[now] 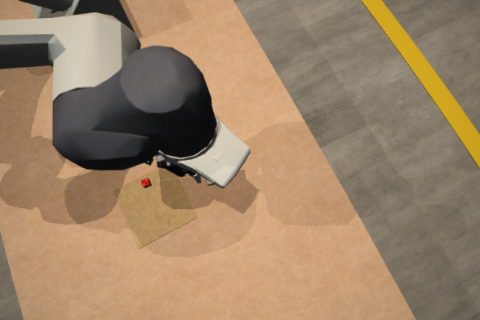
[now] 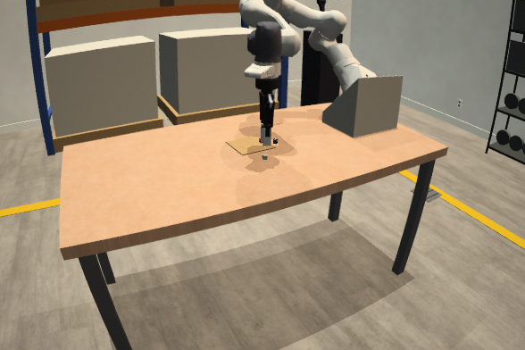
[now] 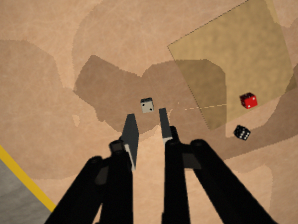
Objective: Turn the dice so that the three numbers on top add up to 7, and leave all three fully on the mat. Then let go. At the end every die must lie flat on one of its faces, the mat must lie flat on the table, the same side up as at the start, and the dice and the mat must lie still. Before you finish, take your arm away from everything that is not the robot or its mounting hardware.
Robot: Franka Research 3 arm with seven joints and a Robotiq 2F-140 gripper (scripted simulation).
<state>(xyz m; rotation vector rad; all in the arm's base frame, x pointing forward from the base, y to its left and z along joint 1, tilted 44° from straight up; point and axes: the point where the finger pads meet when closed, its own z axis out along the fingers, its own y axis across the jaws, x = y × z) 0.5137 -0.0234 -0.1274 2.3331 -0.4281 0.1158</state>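
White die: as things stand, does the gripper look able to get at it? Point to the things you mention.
Probably yes: the gripper (image 2: 266,142) (image 3: 148,121) looks empty, its fingers apart, and nothing visible stands between it and the white die (image 2: 264,157) (image 3: 146,105) on the table (image 2: 156,187) (image 3: 30,100).

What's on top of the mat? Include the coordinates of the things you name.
The red die (image 1: 145,183) (image 3: 248,101) sits on the mat (image 1: 155,216) (image 2: 243,147) (image 3: 240,55). Part of one mat edge is hidden beneath the arm (image 1: 163,82) in the top view.
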